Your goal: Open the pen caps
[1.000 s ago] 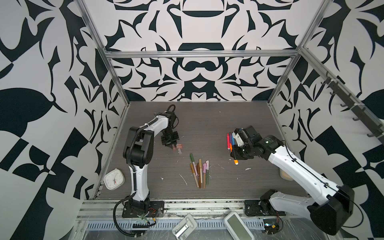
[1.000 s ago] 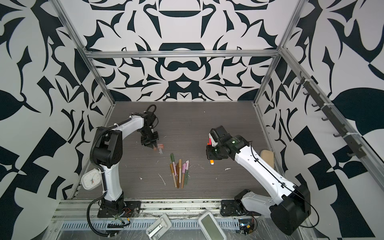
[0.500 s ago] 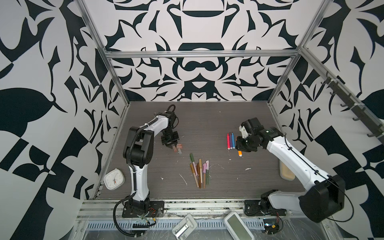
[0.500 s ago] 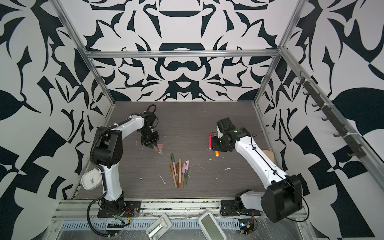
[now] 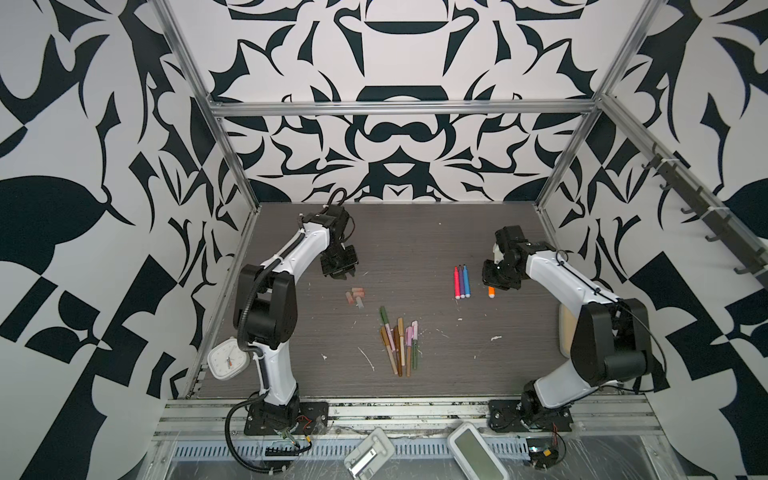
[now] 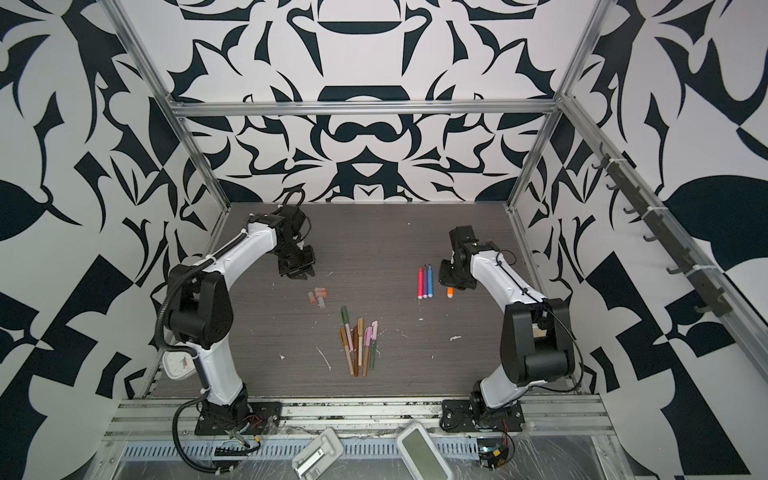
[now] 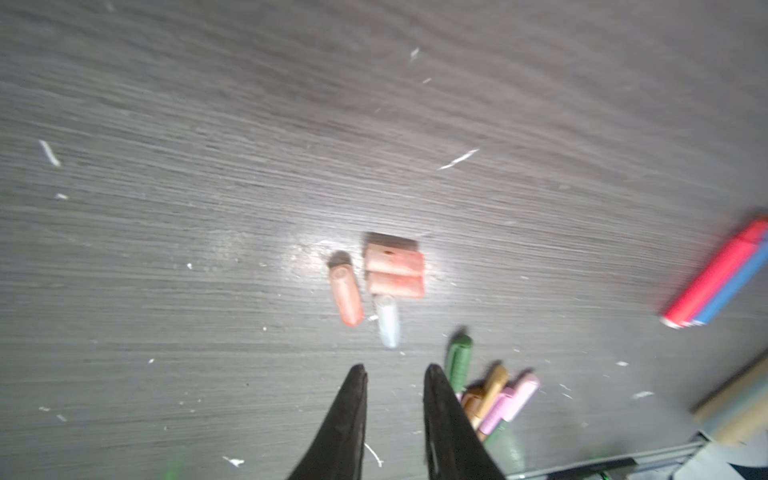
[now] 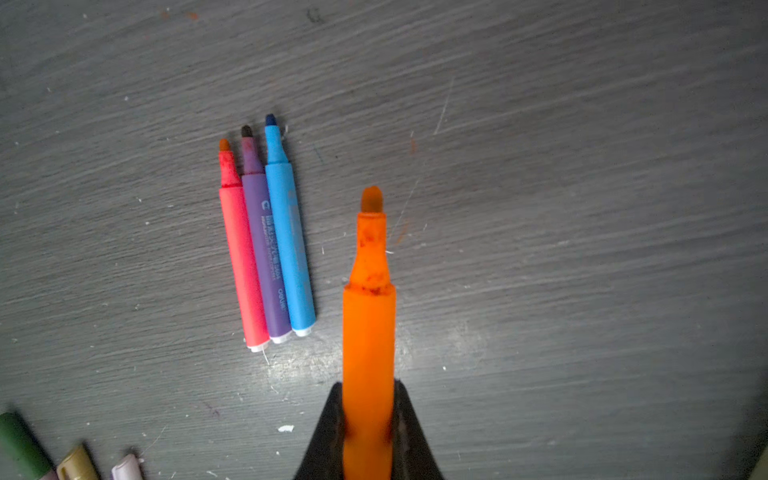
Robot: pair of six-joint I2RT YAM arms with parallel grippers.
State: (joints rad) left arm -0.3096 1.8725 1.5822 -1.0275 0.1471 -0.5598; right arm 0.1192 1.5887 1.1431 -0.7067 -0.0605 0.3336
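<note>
Left gripper [image 7: 395,368]: jaws parted, nothing held.
Pen caps [image 5: 355,296]: laid loose, left of centre in both top views, just below that gripper.
Right gripper [image 8: 368,384]: clamped on the uncapped orange pen [image 8: 368,291], right of centre.
Capped pens [image 5: 399,345]: bundled, lower centre.

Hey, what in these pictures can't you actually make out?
- Rear end of the orange pen: right wrist view, hidden in the right gripper, cut by the frame edge.
- Caps on the muted pens: left wrist view, blurred, partly behind the left gripper.
- Open ends of the loose caps: top views, too small.
</note>
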